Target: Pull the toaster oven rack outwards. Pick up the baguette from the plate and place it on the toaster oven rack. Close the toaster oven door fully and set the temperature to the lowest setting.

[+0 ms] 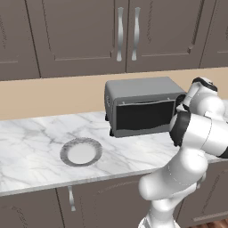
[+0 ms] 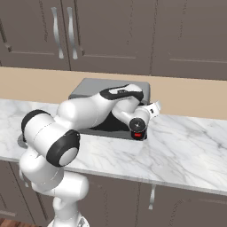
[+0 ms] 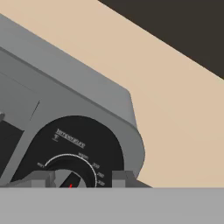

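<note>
Toaster oven (image 1: 140, 107) door shut, plate (image 1: 81, 152) bare; we'd keep the half-open hand (image 3: 83, 179) centred astride the temperature dial (image 3: 70, 177), turning fully low.

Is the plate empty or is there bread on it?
Empty. The plate sits bare on the marble counter, its pale centre showing, with no bread on it.

A white marble counter (image 1: 31, 133) carries the toaster oven (image 1: 140, 106) toward the back wall; the plate (image 1: 81, 152) lies well apart, nearer the front edge.
</note>
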Robot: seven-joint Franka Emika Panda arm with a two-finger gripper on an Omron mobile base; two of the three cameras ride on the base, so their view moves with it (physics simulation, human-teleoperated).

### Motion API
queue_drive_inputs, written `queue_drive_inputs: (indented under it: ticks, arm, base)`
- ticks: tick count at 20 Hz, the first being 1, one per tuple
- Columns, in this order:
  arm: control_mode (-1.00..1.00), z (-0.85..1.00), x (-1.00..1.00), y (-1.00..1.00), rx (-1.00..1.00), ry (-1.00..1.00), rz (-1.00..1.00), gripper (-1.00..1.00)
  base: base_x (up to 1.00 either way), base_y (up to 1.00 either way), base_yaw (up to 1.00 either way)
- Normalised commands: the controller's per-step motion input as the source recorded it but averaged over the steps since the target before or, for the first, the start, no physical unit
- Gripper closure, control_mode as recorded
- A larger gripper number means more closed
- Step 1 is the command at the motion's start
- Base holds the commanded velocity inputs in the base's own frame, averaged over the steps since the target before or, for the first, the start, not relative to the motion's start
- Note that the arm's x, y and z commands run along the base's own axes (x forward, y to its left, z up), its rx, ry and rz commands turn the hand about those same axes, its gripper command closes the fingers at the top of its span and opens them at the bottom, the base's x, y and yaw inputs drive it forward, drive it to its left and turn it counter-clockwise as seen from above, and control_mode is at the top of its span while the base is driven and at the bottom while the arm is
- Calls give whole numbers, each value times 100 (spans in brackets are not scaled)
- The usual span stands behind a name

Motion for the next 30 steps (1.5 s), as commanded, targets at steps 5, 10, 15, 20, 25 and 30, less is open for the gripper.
queue_drive_inputs:
  ticks: [5,10,15,20,25,30]
  arm:
    - [-100,1,24,4,-21,-2,0,100]
    - [-100,0,27,0,-23,0,0,100]
    - [-100,0,33,0,-21,0,0,100]
    - [-100,0,38,0,-21,0,0,100]
    - [-100,0,38,0,-23,0,0,100]
    - [-100,0,34,0,-25,0,0,100]
  base:
    - [0,0,0]
    - [0,0,0]
    - [0,0,0]
    - [0,0,0]
    - [0,0,0]
    - [0,0,0]
